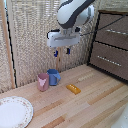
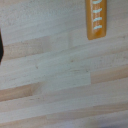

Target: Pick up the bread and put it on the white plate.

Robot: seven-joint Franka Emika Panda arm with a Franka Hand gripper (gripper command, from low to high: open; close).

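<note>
The toast is a small flat orange-yellow block lying on the light wooden worktable. It also shows in the wrist view as an orange bar with pale marks, cut by the frame edge. My gripper, a boxy white head with short dark-blue fingers, hangs high above the table, above and toward the exterior view's left of the toast. Its fingers stand apart with nothing between them. The white plate with a speckled rim lies at the exterior view's lower left.
A pink cup and a blue mug stand side by side between the plate and the toast. A dark brown drawer cabinet stands at the exterior view's right. A woven screen backs the table.
</note>
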